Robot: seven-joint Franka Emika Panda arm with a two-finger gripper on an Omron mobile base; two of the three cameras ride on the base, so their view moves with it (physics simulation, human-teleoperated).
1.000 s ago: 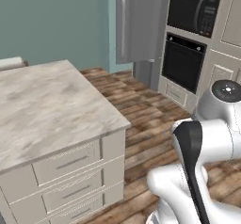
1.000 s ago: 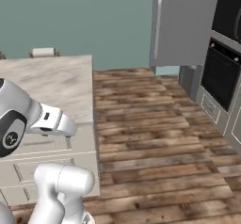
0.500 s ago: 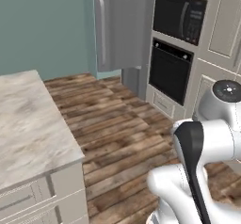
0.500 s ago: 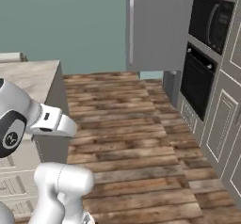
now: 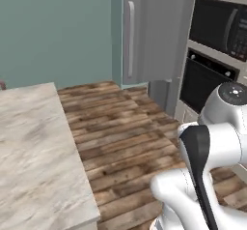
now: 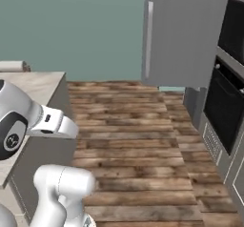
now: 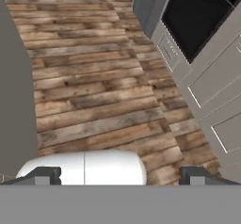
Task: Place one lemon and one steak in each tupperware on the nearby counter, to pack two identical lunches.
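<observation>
The counter (image 5: pixel 38 151) of pale veined marble lies at the left, and its top is bare. Its near corner appears beside my arm (image 6: pixel 33 85), and its grey side panel runs down the left of the hand view (image 7: pixel 14 91). The lemons, the steaks and the tupperware are out of view. My gripper (image 7: pixel 120 176) points down at the wooden floor. Its two dark fingertips (image 7: pixel 44 175) stand wide apart, so it is open and holds nothing.
A tall grey fridge (image 5: pixel 144 31) stands against the teal wall ahead. To its right are a black wall oven (image 5: pixel 207 84) and a microwave (image 5: pixel 219 23) set in pale cabinets (image 7: pixel 212 86). Wooden floor (image 5: pixel 125 137) spans the gap between counter and appliances.
The whole picture has shifted, so the base has driven and turned. The fridge and oven look nearer and less of the counter shows. The arm keeps the same pose.
</observation>
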